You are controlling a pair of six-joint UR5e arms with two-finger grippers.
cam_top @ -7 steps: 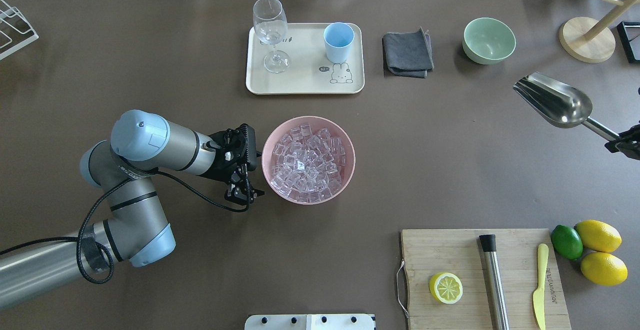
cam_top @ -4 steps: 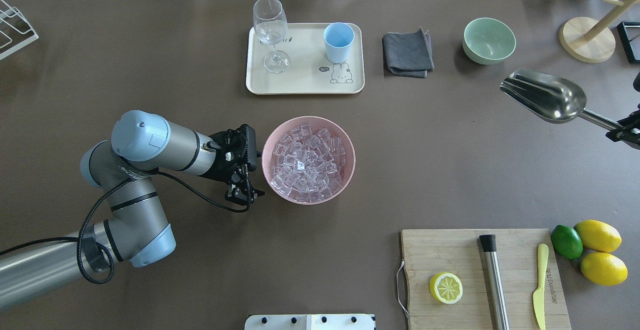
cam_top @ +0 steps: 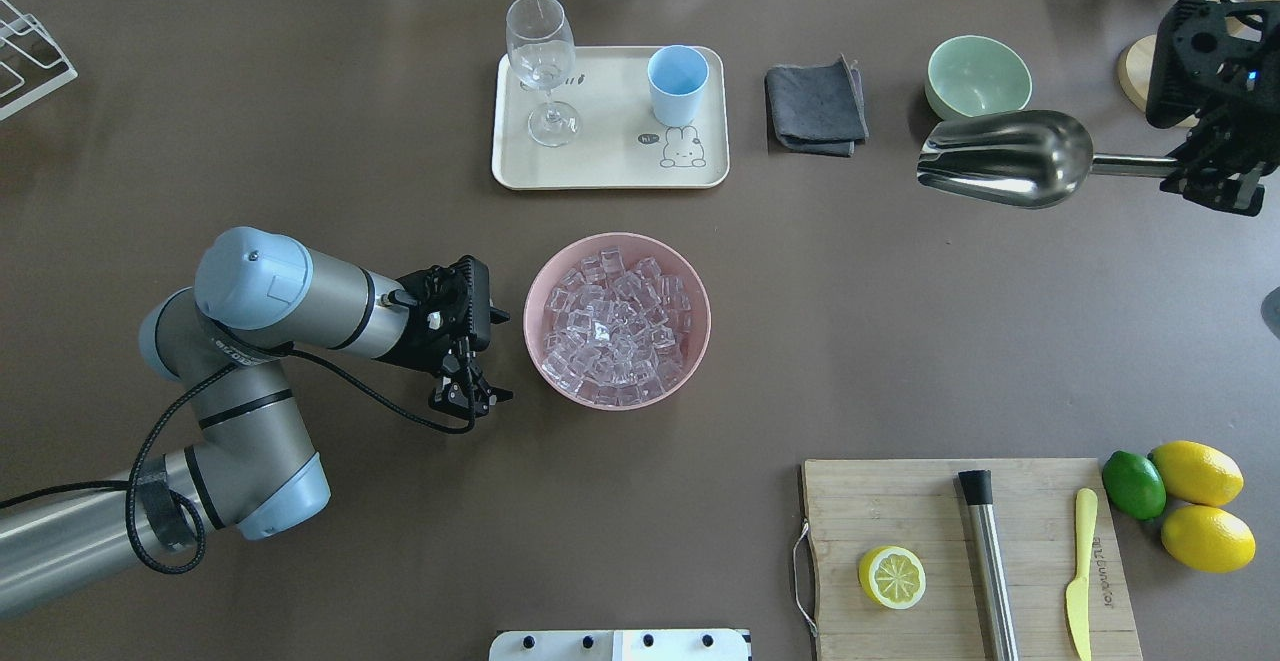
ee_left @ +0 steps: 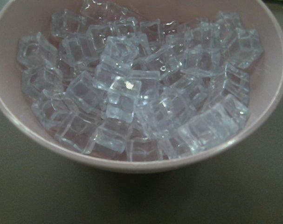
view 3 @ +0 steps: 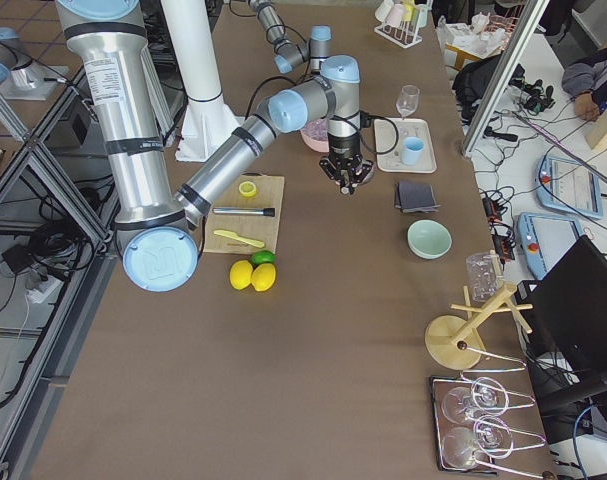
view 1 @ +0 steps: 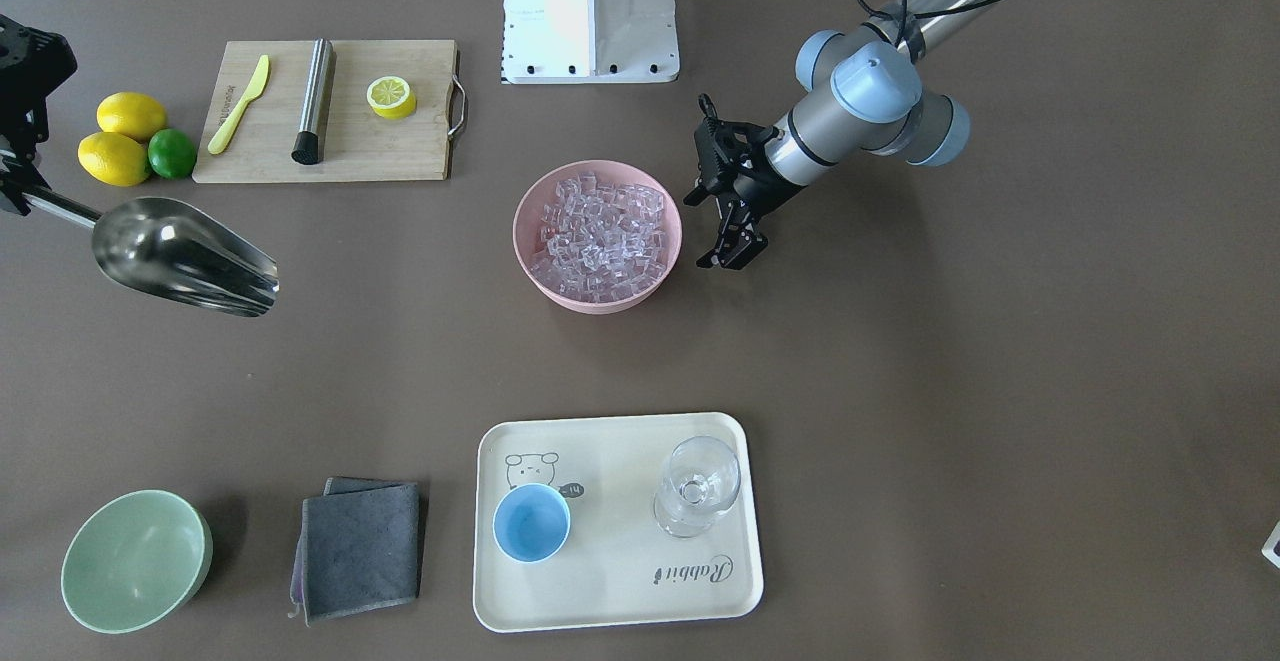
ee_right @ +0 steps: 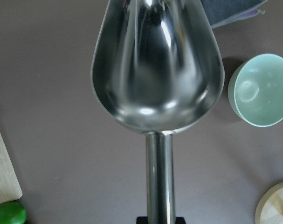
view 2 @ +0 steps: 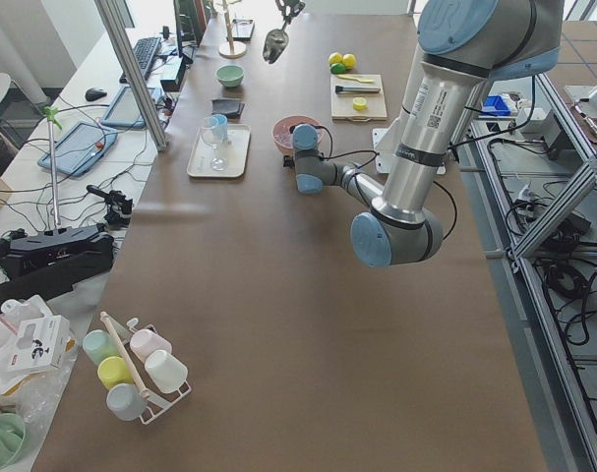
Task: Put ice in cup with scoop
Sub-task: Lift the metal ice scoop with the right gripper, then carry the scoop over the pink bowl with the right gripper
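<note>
While the left gripper [cam_top: 472, 399] hangs just beside the pink bowl [cam_top: 527, 316], fingers spread and holding nothing, the ice [cam_top: 615, 321] lies heaped in that bowl almost to the rim, none of it lifted yet. Farther along, the cup [cam_top: 677, 81] stands empty on the tray [cam_top: 600, 166], near the wine glass [cam_top: 540, 51]. Past the grey cloth [cam_top: 815, 106] and the green bowl [cam_top: 977, 81], the scoop [cam_top: 1010, 158] hangs in the air with its trough empty and its open end turned toward the middle of the table. Its handle is clamped in the right gripper [cam_top: 1195, 176]. Trouble seems likeliest at the bowl: nothing holds it, so a scoop driven into the pile could shove it along the table or tip cubes over the rim. The round, smooth handle might also twist in the grip under load. At the cup, the scoop's mouth looks wider than the opening, so a quick pour may scatter cubes on the tray, and a careless swing could knock the glass. Some things are unclear: the left wrist view shows only ice and bowl, no fingers, so I cannot tell how near they are to the wall. The right wrist view cuts off where the handle meets the fingers. How high the scoop hangs is also hard to judge.
</note>
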